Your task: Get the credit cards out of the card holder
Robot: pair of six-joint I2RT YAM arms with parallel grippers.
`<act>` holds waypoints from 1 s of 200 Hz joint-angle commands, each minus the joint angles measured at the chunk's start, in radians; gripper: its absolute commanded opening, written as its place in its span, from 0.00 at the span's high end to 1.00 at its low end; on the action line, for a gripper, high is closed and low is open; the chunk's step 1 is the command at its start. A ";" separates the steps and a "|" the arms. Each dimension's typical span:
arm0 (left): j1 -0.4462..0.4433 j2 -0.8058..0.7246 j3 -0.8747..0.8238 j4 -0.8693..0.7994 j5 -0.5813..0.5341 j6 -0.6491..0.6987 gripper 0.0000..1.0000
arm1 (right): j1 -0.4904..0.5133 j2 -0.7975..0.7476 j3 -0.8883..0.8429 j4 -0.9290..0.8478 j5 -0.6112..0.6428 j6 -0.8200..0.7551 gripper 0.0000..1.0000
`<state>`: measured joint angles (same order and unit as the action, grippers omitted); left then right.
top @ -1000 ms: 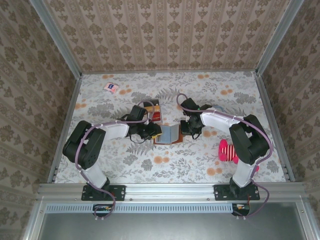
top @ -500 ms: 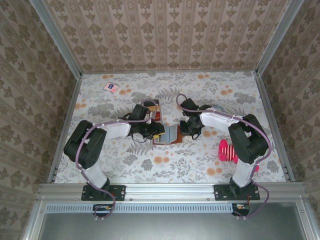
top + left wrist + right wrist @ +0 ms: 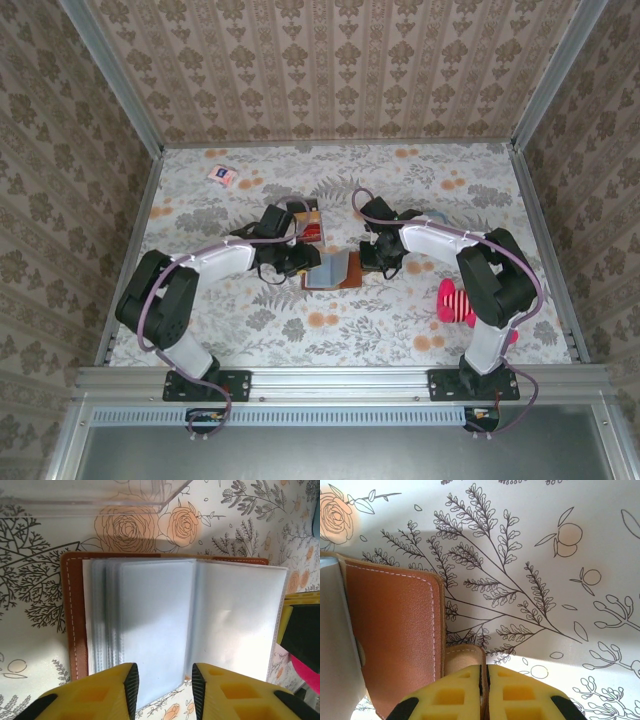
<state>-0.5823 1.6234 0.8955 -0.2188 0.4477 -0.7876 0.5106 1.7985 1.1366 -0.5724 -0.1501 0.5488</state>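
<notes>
The card holder point(image 3: 334, 270) lies open on the flowered table between my two grippers, brown leather outside and grey-blue clear sleeves point(image 3: 165, 625) inside. My left gripper point(image 3: 300, 262) is at its left edge. In the left wrist view the left gripper point(image 3: 162, 680) stands open, with the lower edge of one sleeve page between the yellow fingers. My right gripper point(image 3: 373, 258) is at the holder's right side. In the right wrist view the right gripper point(image 3: 484, 672) is shut on the card holder's brown tab point(image 3: 465, 655). The credit cards are hidden; the sleeves look blank.
A red-and-orange tray point(image 3: 310, 224) sits just behind the card holder, and a clear plastic edge point(image 3: 90, 497) shows at the top of the left wrist view. A pink-and-white packet point(image 3: 223, 175) lies far left. A pink striped object point(image 3: 456, 300) stands near the right arm.
The left arm has swung, its elbow moving out to the left, and its jaws have parted slightly. The holder's sleeve pages have lifted and shifted a little left. The right arm has stayed still.
</notes>
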 commanded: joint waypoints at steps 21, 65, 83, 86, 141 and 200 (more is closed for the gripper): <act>0.006 0.007 0.016 -0.012 -0.001 0.014 0.67 | 0.003 0.013 0.009 -0.003 -0.014 -0.003 0.90; 0.004 0.048 0.012 0.001 0.008 -0.007 0.65 | 0.003 0.017 0.010 -0.003 -0.013 -0.003 0.90; 0.004 0.060 0.007 0.009 0.008 -0.009 0.62 | 0.003 0.016 0.008 -0.003 -0.014 -0.001 0.90; 0.005 0.062 0.008 0.010 0.008 -0.008 0.62 | 0.004 0.016 0.009 -0.003 -0.015 -0.001 0.90; 0.004 0.082 -0.001 0.044 0.042 -0.014 0.66 | 0.003 0.017 0.006 -0.001 -0.011 -0.003 0.90; -0.004 0.115 0.018 0.016 0.045 -0.004 0.56 | 0.003 0.015 0.004 0.000 -0.012 -0.001 0.91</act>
<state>-0.5812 1.7065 0.8978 -0.1795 0.4862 -0.7925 0.5110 1.8019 1.1366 -0.5724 -0.1501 0.5488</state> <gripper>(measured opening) 0.439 0.098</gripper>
